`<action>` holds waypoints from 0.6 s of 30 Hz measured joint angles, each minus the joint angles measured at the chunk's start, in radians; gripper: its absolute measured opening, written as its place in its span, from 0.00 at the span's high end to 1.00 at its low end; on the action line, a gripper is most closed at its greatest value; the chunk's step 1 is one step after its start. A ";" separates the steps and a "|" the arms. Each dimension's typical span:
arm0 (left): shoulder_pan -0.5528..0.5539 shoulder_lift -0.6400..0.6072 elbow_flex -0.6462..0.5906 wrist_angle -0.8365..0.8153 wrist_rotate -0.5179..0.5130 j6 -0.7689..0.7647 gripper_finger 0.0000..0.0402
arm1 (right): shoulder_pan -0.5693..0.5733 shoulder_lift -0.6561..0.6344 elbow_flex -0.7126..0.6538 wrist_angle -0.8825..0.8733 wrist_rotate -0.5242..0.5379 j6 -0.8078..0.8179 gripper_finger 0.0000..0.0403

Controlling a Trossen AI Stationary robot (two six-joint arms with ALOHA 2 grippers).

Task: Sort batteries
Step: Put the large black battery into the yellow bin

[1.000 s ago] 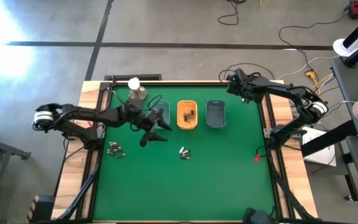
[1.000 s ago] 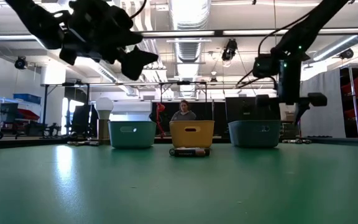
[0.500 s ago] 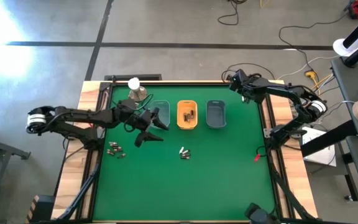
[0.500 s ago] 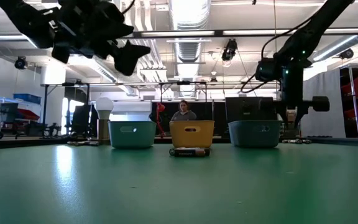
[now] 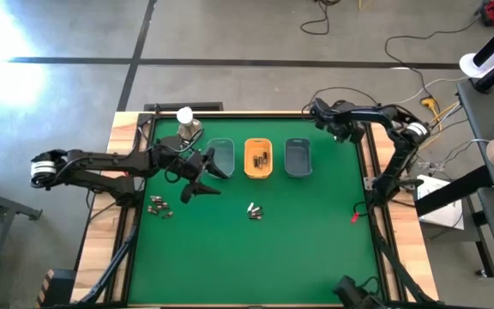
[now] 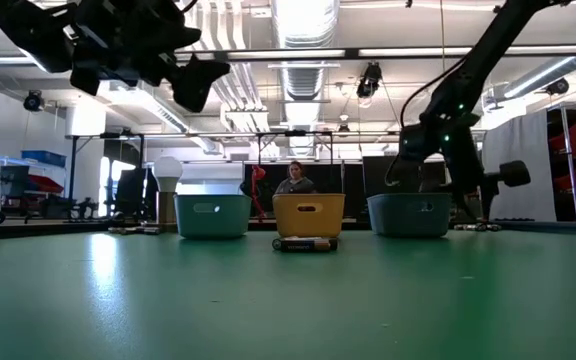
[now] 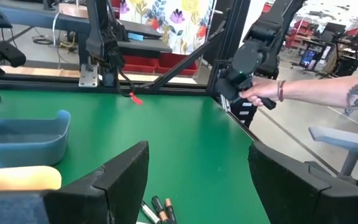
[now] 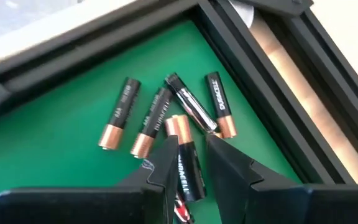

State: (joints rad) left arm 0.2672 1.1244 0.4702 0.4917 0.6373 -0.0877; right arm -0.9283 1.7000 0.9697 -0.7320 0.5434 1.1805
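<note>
Three small trays stand in a row near the far edge of the green table [image 5: 316, 232]: a teal tray [image 5: 222, 155], an orange tray [image 5: 258, 158] with batteries in it, and a grey-blue tray [image 5: 298, 157]. Loose batteries lie in three groups: one cluster [image 5: 159, 207] toward the left side of the mat, a second cluster [image 5: 254, 210] in front of the orange tray, and a third pile [image 8: 166, 118] in the far right corner of the table, against the dark frame. The left gripper [image 5: 197, 178] hangs above the mat just in front of the teal tray, its fingers [image 7: 120, 180] spread wide and empty. The right gripper [image 8: 191, 160] is over the corner pile, its fingers [image 8: 229, 163] drawn close together around one dark, copper-ended battery [image 8: 184, 155]. Whether that battery is lifted off the mat cannot be told. A metal dome with a white ball [image 5: 186, 123] sits at the far left of the table. A person's hand [image 7: 260, 93] shows beyond the table's edge in the left wrist view.
</note>
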 joint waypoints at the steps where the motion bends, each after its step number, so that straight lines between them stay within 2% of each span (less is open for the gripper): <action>1: 0.000 -0.003 -0.001 -0.004 0.000 0.000 0.37 | -0.001 0.017 0.009 -0.015 0.001 0.008 0.81; 7: 0.000 -0.016 -0.002 -0.069 0.000 0.044 0.37 | -0.004 0.082 0.020 -0.022 -0.017 0.053 0.80; 12: 0.001 -0.018 -0.002 -0.085 0.000 0.062 0.37 | -0.004 0.079 0.019 -0.021 -0.025 0.044 0.79; 18: 0.001 -0.019 -0.002 -0.085 0.000 0.067 0.37 | 0.001 0.080 0.018 -0.011 -0.054 0.047 0.84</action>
State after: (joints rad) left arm 0.2684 1.1053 0.4679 0.4068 0.6369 -0.0204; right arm -0.9278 1.7804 0.9878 -0.7430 0.4894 1.2272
